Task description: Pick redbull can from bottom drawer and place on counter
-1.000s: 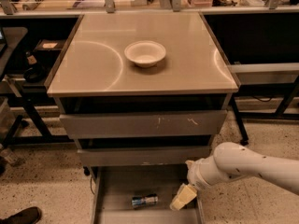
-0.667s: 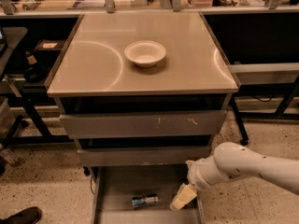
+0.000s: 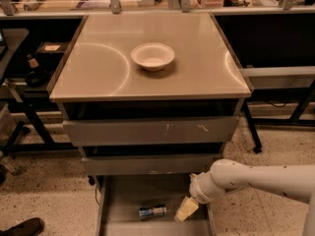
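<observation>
Can [image 3: 152, 211] lying on its side on the floor of the open bottom drawer [image 3: 123, 200]. Hand [image 3: 186, 209] low in the drawer, just beside the can; whether open or closed cannot be told. White bowl [image 3: 153, 56] on tabletop [image 3: 197, 73].

Tool [image 3: 186, 210] low, tilted downward

Robot lab: cluttered benches [image 3: 54, 3], speckled floor [image 3: 49, 195], grey drawer cabinet [image 3: 147, 131], claw [image 3: 186, 210] over bottom drawer [image 3: 125, 198].

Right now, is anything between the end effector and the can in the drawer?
Nothing visible is. The end effector hangs over the open bottom drawer, just right of the can, with only bare drawer floor between them.
</observation>
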Controlling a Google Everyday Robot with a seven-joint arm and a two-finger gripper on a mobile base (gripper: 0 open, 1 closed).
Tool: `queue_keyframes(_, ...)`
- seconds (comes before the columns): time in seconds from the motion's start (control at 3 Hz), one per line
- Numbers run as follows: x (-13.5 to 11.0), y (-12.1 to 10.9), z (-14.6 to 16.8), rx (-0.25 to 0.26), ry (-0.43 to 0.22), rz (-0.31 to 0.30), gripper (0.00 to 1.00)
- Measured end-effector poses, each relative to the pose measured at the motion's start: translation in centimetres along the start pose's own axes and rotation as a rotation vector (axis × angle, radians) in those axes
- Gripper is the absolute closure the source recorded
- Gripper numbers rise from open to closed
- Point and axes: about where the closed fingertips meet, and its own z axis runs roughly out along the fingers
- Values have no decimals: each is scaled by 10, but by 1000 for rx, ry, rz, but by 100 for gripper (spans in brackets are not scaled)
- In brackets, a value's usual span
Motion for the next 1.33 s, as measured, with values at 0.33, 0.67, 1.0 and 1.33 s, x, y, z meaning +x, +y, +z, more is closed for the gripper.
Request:
queue_keyframes(0.33,0,0,0,0,0,0,0)
queue_keyframes(0.67,3,6,25,-37,-33,-9,0)
queue_keyframes(1.0,-1,9,61,-82,-98,-38,0)
queue_keyframes(1.33,2,11,93,-125,-150,-51,0)
